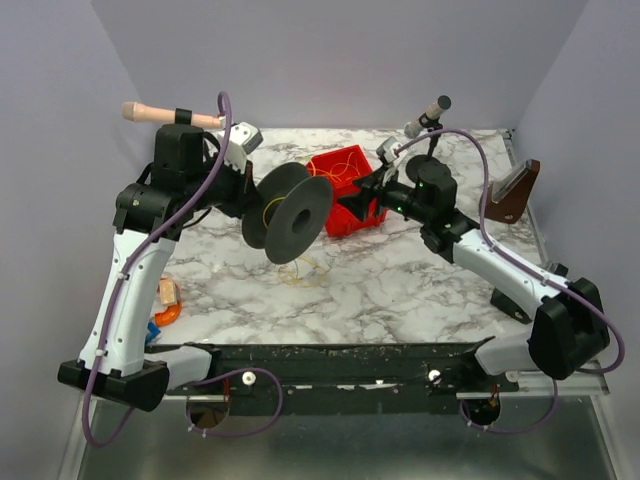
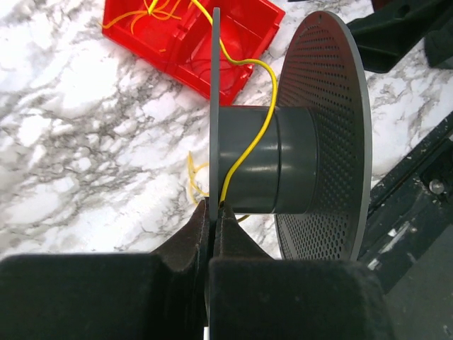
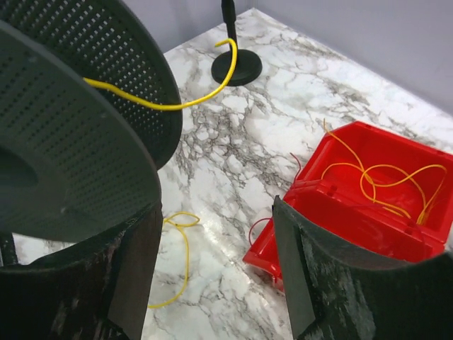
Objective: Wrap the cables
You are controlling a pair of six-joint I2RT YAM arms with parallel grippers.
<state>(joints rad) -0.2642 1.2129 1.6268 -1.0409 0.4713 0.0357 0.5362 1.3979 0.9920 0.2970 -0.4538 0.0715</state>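
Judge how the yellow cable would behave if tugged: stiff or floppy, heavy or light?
Likely floppy: the cable drapes in loose curves over the spool and lies looped in the red bin. Probably light, being thread-thin beside the spool. It may tangle when pulled, since its loops cross in the bin.

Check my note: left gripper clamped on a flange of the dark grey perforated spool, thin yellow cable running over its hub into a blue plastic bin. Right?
Not quite: the plastic bin is red, not blue, as the left wrist view shows. The left gripper does clamp a flange of the dark grey perforated spool, and the thin yellow cable runs over its hub.
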